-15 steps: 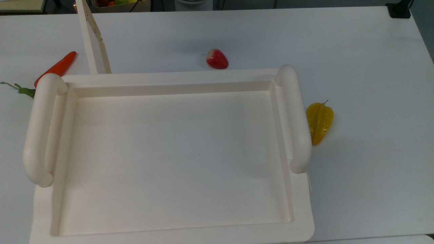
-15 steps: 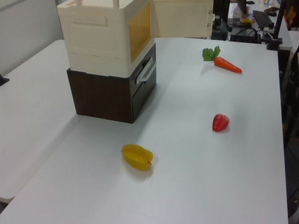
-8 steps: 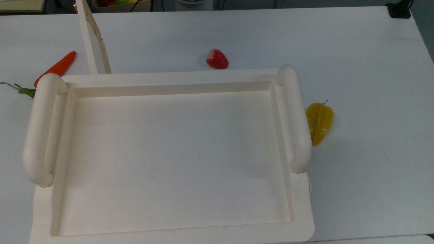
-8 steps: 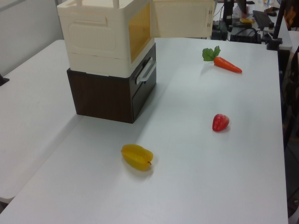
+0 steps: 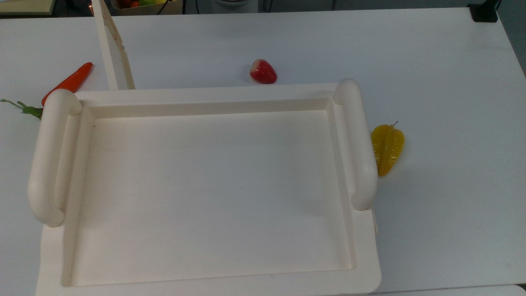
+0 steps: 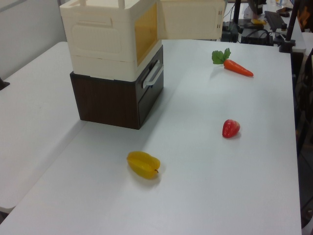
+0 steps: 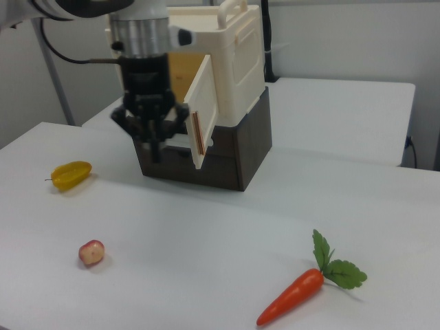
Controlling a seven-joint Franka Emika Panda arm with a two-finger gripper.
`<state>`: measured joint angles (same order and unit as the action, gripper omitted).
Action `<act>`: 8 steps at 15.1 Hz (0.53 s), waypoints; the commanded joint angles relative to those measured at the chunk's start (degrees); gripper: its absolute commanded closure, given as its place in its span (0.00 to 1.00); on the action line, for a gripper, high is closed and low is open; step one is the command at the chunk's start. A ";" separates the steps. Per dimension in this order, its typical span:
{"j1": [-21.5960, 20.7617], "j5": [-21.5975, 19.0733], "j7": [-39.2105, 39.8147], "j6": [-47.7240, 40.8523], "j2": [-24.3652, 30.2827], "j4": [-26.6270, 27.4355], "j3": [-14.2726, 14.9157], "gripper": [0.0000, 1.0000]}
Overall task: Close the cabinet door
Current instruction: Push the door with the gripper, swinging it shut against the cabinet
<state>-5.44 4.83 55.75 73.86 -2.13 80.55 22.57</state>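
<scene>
1 relation decides this: where the end effector (image 7: 152, 137) sits relative to the cabinet door (image 7: 204, 113). In the right view the door stands swung wide open, sticking out roughly square from the front of the cabinet (image 7: 237, 62), upright, long axis horizontal. In the top view it's the thin panel (image 5: 114, 57) poking away from the cabinet's far left corner.

The end effector hangs pointing down, well out from the door on the right view's left, in front of the open compartment. It's not touching the panel, and its fingers are together.

Our read: that's the inner-face side, so we'd guess the arm has to come around the free edge to the recessed outer face, then push it toward the opening. The toy carrot (image 7: 295, 295) lies well apart on the tabletop (image 7: 206, 234).
</scene>
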 commanded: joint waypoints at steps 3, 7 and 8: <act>-0.80 -1.13 15.35 16.02 -3.40 -0.31 3.27 1.00; -0.72 -9.11 18.33 26.84 -6.13 -0.13 3.53 1.00; -0.72 -10.79 19.56 28.08 -6.48 -0.13 3.53 1.00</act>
<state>-5.55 -0.99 70.91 97.19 -7.21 80.62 25.09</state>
